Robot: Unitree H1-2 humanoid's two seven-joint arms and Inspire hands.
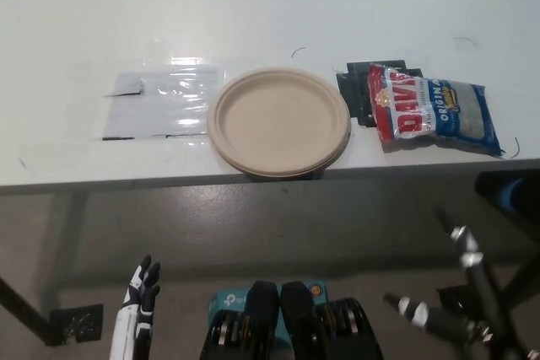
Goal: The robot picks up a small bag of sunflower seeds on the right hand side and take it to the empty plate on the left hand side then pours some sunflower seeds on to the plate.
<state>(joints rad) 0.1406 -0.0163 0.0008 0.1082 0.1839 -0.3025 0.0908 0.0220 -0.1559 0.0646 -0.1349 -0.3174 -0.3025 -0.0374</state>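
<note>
Head view looks steeply down on a white table [270,6] that fills the upper half of the picture, its near edge running across the middle with grey floor below. On the table's left part lies a patch of clear shiny film [160,103], flat, with dark tape marks at its edges. Just right of it sits a tan paper plate [278,120], empty, its near rim reaching the table's edge and slightly overhanging it. Right of the plate lies the bag of sunflower seeds [432,110], flat on its side, red at its left end and blue and pale at its right, resting partly on a small black mat [354,94] that shows between bag and plate. The bag is near the plate but apart from it.

The black right hand [451,280] is at the lower right, below the table's edge, with its thin fingers [460,238] spread apart and nothing between them. The white left hand [137,309] rests low at the lower left, also below the table, fingers pointing up and lying close together, holding nothing.
</note>
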